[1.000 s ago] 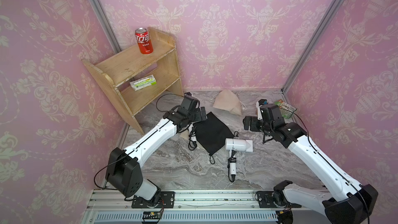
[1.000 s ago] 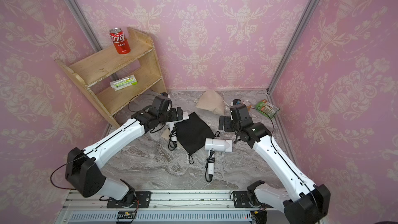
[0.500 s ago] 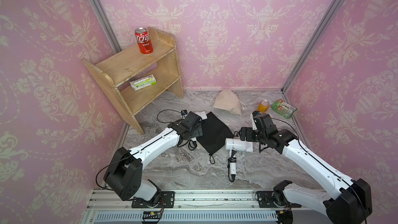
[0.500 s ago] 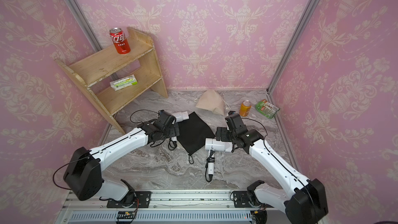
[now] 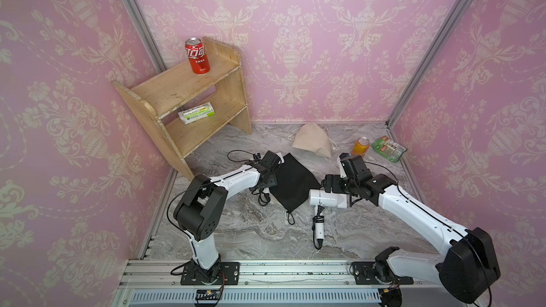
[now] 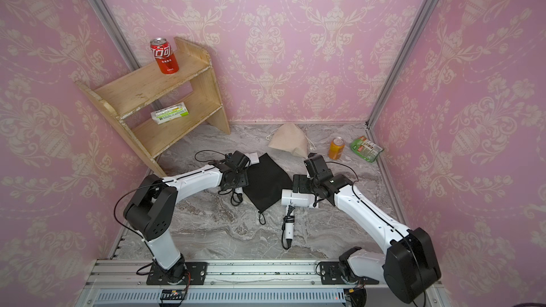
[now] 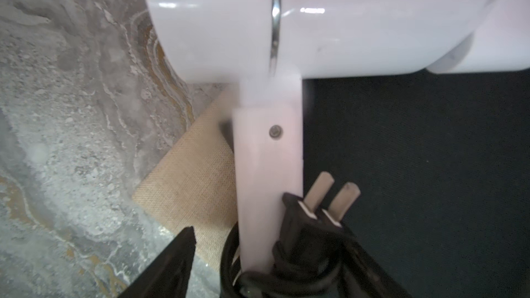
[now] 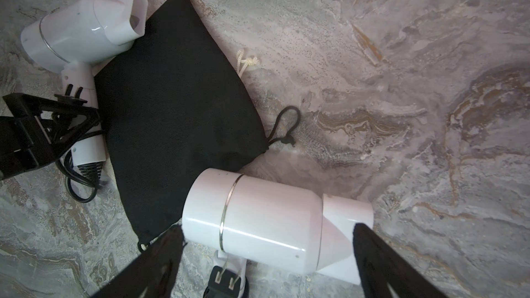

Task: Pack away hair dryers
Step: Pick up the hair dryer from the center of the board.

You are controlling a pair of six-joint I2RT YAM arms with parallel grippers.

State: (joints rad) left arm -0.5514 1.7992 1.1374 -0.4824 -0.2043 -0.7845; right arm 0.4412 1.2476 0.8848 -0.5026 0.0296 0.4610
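Two white hair dryers lie on the marble floor either side of a flat black pouch. The left dryer rests partly on a beige pouch. My left gripper straddles its handle and bundled black cord, jaws open, with a gap between one finger and the handle; the other finger is hidden by the cord. My right gripper is open, its fingers still above the barrel of the right dryer. In both top views both grippers are low over their dryers.
A second beige pouch lies at the back, with an orange can and a green packet at the back right. A wooden shelf at the back left holds a red can and a green-white packet. The right dryer's cord is wound around its handle.
Both arms came down and forward. My left gripper dropped over the left dryer's handle and its jaws narrowed. My right gripper lowered toward the right dryer's barrel.
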